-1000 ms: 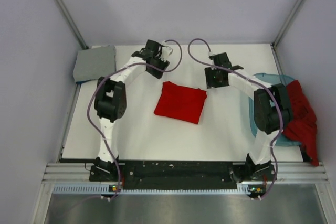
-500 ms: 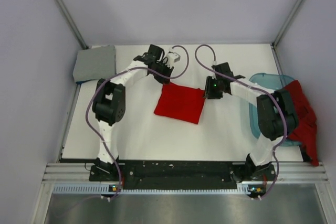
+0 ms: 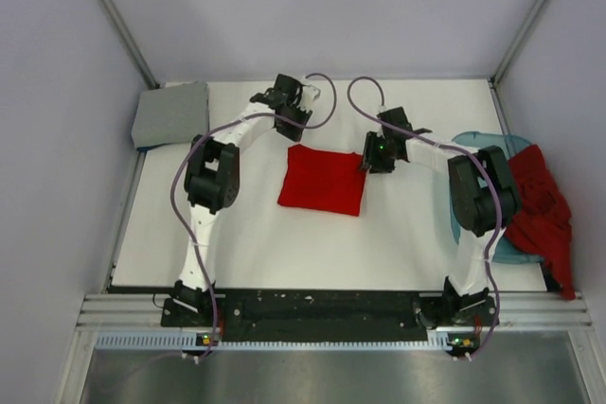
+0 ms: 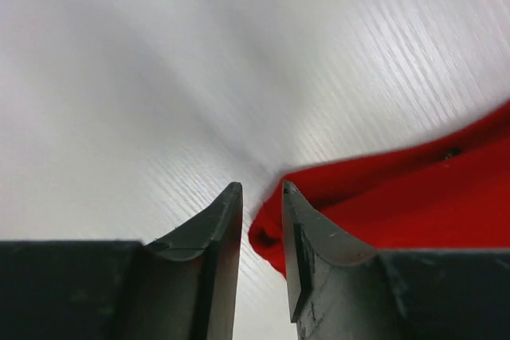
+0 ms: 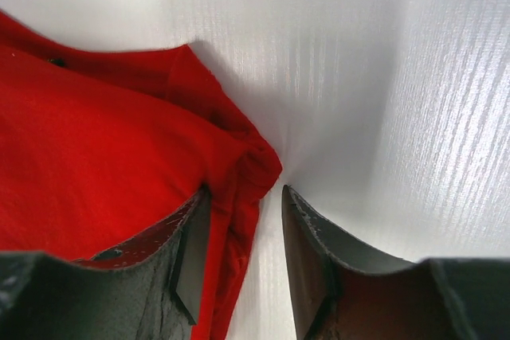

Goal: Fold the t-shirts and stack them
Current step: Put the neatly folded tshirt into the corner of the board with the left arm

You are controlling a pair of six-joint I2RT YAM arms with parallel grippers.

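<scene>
Shirt status, top view: bright red shirt [image 3: 325,180] lay folded into a rough square at the middle of the white table [image 3: 284,243], its far edge toward the 2 grippers. Grey shirt [image 3: 171,113] sat folded flat at the far-left corner of the table, well apart from the red one. Dark red shirt [image 3: 542,210] hung unfolded over the right rim of the light-blue tub [image 3: 471,143] at the right edge of the table. Left gripper [image 4: 259,195] was low at the far-left corner of the bright red shirt. Its 2 fingers [image 4: 213,238] stood close together with only a narrow slit between them. Bare table showed through the slit at the tips, and the rolled corner of the cloth showed lower in the gap, beside the right-hand finger. No clamp on the cloth was visible. Right gripper [image 5: 245,193] was at the far-right corner of the same shirt, its fingers spread wider. That corner of the cloth lay between them, its bunched edge against the left-hand finger [image 5: 185,254], while the other finger was over bare table just beside the cloth.
</scene>
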